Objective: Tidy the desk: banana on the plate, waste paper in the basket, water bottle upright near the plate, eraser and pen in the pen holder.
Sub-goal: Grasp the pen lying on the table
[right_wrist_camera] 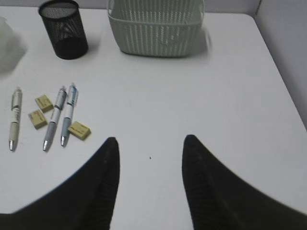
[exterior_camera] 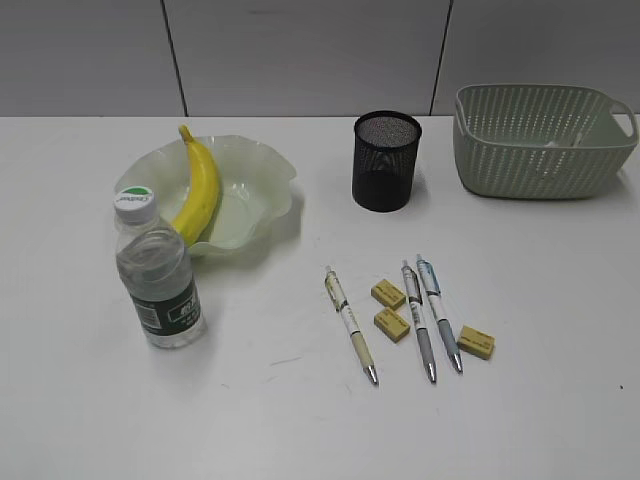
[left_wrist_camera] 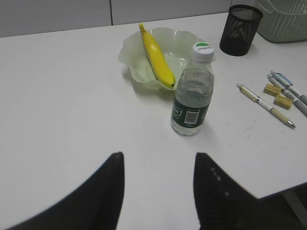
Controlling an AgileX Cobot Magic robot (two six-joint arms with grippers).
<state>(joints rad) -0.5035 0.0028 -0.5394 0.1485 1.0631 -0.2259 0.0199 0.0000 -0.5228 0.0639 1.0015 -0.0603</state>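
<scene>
The banana [exterior_camera: 200, 186] lies in the pale-green plate [exterior_camera: 262, 205] at the left; both show in the left wrist view, banana [left_wrist_camera: 156, 56] and plate [left_wrist_camera: 182, 40]. The water bottle [exterior_camera: 158, 270] stands upright in front of the plate and shows in the left wrist view [left_wrist_camera: 193, 96]. Three pens [exterior_camera: 351, 323] and three yellow erasers [exterior_camera: 391, 323] lie on the desk [exterior_camera: 300, 410] in front of the black pen holder [exterior_camera: 385, 160]. Something pale lies inside the basket [exterior_camera: 540, 140]; I cannot tell whether it is the waste paper. My left gripper [left_wrist_camera: 158, 158] and right gripper [right_wrist_camera: 149, 141] are open and empty above bare desk.
A grey panelled wall runs behind the desk. In the right wrist view the desk's right edge [right_wrist_camera: 283, 81] lies close to the basket [right_wrist_camera: 156, 28]. The pens [right_wrist_camera: 60, 117] and erasers [right_wrist_camera: 79, 130] lie left of the right gripper.
</scene>
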